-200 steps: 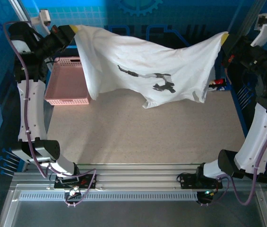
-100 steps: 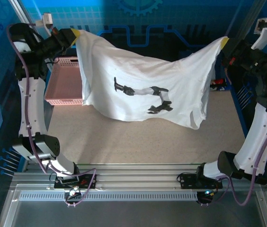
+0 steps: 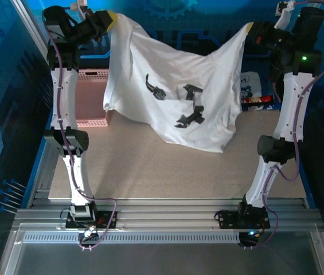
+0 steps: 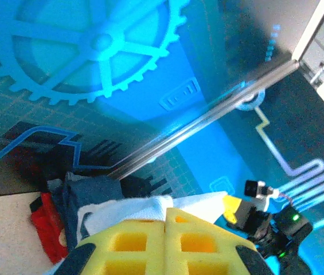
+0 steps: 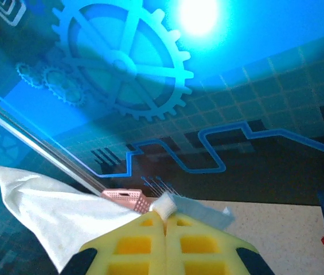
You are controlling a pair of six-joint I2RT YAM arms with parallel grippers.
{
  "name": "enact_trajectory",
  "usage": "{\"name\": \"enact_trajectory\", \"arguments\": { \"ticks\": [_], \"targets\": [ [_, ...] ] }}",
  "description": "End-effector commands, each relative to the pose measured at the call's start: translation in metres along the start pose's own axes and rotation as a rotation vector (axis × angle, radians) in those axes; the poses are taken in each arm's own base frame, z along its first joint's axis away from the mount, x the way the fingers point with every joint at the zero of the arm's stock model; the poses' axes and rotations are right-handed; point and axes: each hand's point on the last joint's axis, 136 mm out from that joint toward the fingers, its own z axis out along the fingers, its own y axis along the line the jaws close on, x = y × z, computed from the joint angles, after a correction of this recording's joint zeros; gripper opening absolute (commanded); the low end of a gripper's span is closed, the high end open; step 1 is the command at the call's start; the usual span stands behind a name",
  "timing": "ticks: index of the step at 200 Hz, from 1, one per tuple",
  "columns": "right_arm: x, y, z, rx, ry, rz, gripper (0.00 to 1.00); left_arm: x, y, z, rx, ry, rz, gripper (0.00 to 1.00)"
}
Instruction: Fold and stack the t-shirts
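At the far left, high above the worktop (image 3: 144, 172), the left gripper (image 3: 108, 20) has its jaws clamped on one upper corner of the white t-shirt (image 3: 173, 74). The left wrist view shows the yellow pads pressed together with white cloth bunched between them.

Below and a little to the left sits the pink basket (image 3: 90, 97) at the far left of the worktop, its right side hidden behind the hanging cloth.

The white t-shirt is spread in the air between the two arms, sagging in the middle. Its black graphic print faces the overhead camera. The lowest fold hangs right of centre, close over the worktop — whether it touches cannot be told.

Past the shirt's right edge, at the far right of the worktop, lies a navy t-shirt (image 3: 250, 86) with white cartoon print. A red t-shirt (image 3: 260, 100) shows along its near side.

At the upper right, the right gripper (image 3: 251, 28) has its jaws closed on the shirt's other upper corner — the right wrist view shows white cloth caught between the yellow pads and trailing off to the left.
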Motion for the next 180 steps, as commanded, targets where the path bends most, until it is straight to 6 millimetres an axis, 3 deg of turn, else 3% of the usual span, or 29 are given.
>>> {"name": "enact_trajectory", "arguments": {
  "ticks": [1, 61, 76, 94, 103, 122, 148, 180],
  "targets": [
    [-0.052, 0.051, -0.030, -0.109, -0.189, -0.113, 0.00, -0.031, -0.039, -0.023, 0.058, -0.111, 0.055, 0.00],
    [-0.088, 0.056, -0.099, -0.032, -0.315, -0.189, 0.00, -0.058, -0.074, -0.079, 0.102, -0.148, 0.158, 0.00],
    [-0.086, 0.058, -0.115, -0.005, -0.312, -0.218, 0.00, -0.053, -0.074, -0.084, 0.115, -0.104, 0.156, 0.00],
    [-0.064, 0.056, -0.124, 0.052, -0.239, -0.243, 0.00, -0.034, -0.064, -0.080, 0.117, -0.011, 0.130, 0.00],
    [-0.048, 0.048, -0.126, 0.092, -0.184, -0.242, 0.00, -0.021, -0.053, -0.078, 0.102, 0.029, 0.108, 0.00],
    [0.000, 0.024, -0.131, 0.186, -0.063, -0.216, 0.00, 0.020, -0.010, -0.078, 0.003, 0.083, 0.064, 0.00],
    [0.102, -0.018, -0.141, 0.265, 0.087, -0.129, 0.00, 0.105, 0.068, -0.090, -0.173, 0.198, -0.037, 0.00],
    [0.251, -0.088, -0.177, 0.513, 0.293, 0.045, 0.00, 0.227, 0.171, -0.136, -0.414, 0.346, -0.214, 0.00]
  ]
}}
